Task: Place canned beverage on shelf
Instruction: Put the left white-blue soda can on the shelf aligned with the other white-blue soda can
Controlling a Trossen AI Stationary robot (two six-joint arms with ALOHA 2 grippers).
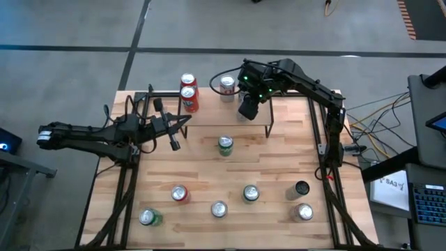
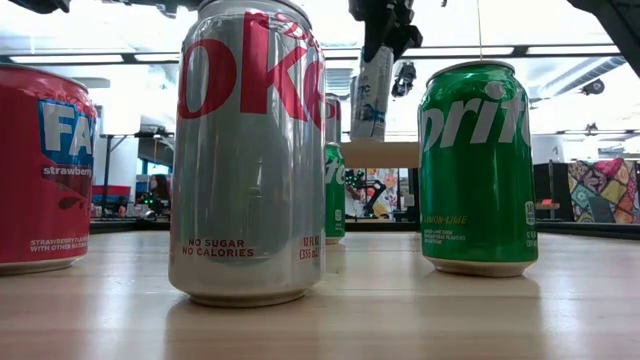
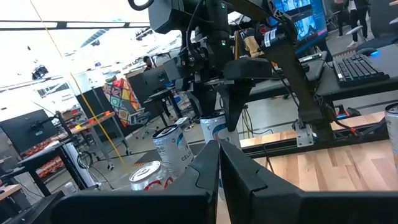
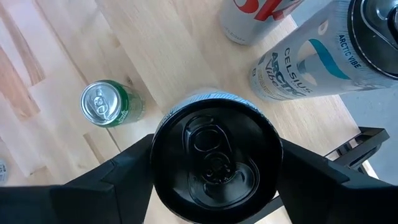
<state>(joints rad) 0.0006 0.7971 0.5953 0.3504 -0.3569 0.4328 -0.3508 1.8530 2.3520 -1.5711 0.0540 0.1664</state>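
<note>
Seen past the Diet Coke can [image 2: 250, 150] nearest the low camera, a slim black-topped can [image 4: 214, 155] is held upright between the right pincer [image 1: 249, 104] fingers, over the shelf [image 1: 261, 115] front edge. The can is judged stiff, smooth, slippery and moderately heavy, best gripped mid-wall. Beside the shelf, the left pincer [image 1: 174, 132] is kept shut and idle.

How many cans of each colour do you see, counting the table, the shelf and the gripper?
Green cans: 3
Red cans: 3
Silver or white cans: 3
Black-topped cans, one in the right gripper: 3
Total: 12
</note>
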